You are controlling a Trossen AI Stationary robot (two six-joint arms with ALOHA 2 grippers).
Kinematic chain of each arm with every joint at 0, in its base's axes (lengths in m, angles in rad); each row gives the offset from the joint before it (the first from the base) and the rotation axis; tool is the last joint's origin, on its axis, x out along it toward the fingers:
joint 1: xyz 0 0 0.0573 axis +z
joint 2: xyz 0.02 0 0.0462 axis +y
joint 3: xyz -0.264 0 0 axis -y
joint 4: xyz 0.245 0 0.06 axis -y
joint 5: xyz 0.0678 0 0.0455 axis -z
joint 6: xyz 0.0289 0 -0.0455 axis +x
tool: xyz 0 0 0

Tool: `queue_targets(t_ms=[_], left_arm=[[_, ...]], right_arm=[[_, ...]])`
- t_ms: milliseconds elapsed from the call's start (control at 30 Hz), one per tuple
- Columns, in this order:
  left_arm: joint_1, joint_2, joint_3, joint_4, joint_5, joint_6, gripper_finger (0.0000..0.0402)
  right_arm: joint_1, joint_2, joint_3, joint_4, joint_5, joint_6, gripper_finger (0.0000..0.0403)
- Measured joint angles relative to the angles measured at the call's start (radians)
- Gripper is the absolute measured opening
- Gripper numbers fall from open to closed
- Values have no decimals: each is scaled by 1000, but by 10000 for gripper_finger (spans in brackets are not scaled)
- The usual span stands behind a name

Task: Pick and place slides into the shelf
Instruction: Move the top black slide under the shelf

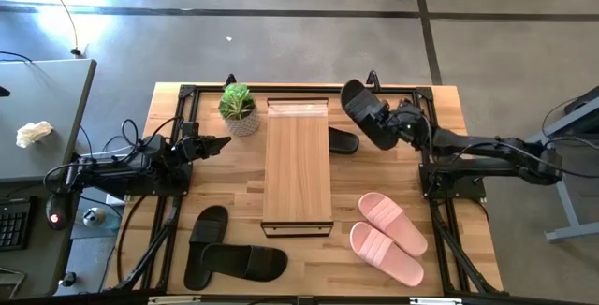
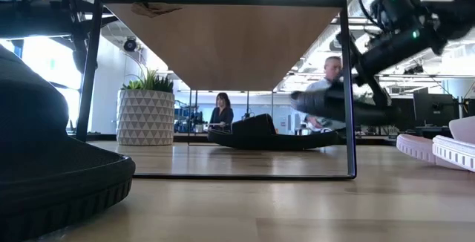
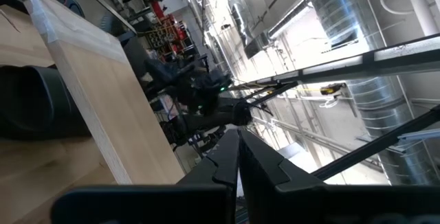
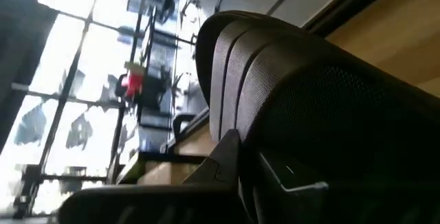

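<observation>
The light-wood shelf [image 1: 298, 165] stands lengthwise at the table's middle. My right gripper [image 1: 396, 125], to the right of the shelf's far end, is shut on a black slide [image 1: 365, 113]. A second black slide [image 1: 343, 141] lies on the table partly under the shelf's right side, below the held one. Two more black slides [image 1: 225, 249] lie near the left front. Two pale pink slides [image 1: 388, 238] lie near the right front. My left gripper [image 1: 221, 143] hovers left of the shelf, shut and touching nothing. My right gripper pinches the black slide between its two fingers [image 4: 230, 159], at the slide's edge [image 1: 386, 129] toward the table's right. The fingers come roughly level from the right. The slide [image 2: 334, 105] is lifted clear of the table and lies about level.
A potted plant [image 1: 239, 108] stands at the far left corner of the shelf. Black frame rails [image 1: 440, 193] run along the table's left and right sides. Bare wood shows between the shelf and the pink slides. People [image 2: 221, 112] are in the room behind.
</observation>
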Motion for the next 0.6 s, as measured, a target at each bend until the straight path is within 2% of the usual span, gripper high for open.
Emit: queue_targets(t_ms=[133, 233, 333, 400, 500, 600], left_arm=[[0, 0, 0, 0, 3, 0, 3], [0, 0, 0, 0, 3, -1, 3], [0, 0, 0, 0, 3, 0, 3], [0, 0, 0, 0, 3, 0, 3], [0, 0, 0, 0, 2, 0, 3], [0, 0, 0, 0, 2, 0, 3]], right_arm=[[0, -43, 173, -365, -106, -103, 1], [0, -52, 344, -740, -135, -186, 1], [2, -52, 514, -1033, -172, -259, 1], [9, -52, 614, -1170, -231, -279, 1], [22, -51, 742, -1347, -377, -266, 0], [53, -51, 810, -1515, -467, -213, 0]])
